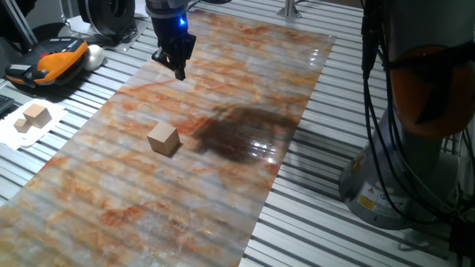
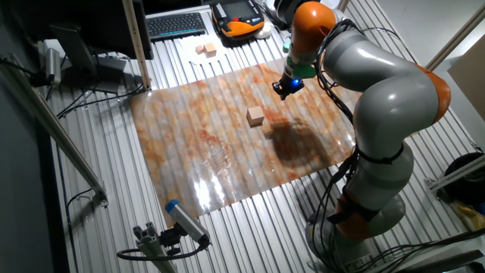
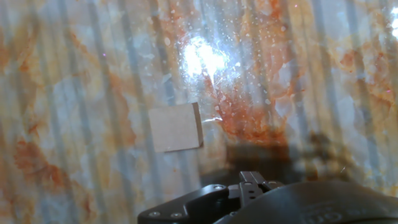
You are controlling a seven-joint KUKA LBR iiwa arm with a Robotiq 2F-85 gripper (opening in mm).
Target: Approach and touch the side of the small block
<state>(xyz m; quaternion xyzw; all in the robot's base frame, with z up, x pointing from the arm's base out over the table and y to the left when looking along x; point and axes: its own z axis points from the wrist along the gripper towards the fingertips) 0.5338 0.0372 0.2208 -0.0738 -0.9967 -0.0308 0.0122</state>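
Observation:
The small block is a plain light-tan wooden cube standing alone on the marbled orange-and-white mat. It also shows in the other fixed view and in the hand view, left of centre. My gripper hangs above the mat, beyond the block and well apart from it, fingers pointing down and held together with nothing between them. It shows in the other fixed view up and right of the block. In the hand view the fingertips sit at the bottom edge, right of the block.
Pale wooden blocks lie on white paper off the mat's left side. An orange-and-black device lies behind them, and a keyboard beyond. The arm's base and its cables stand right of the mat. A dark shadow lies beside the block.

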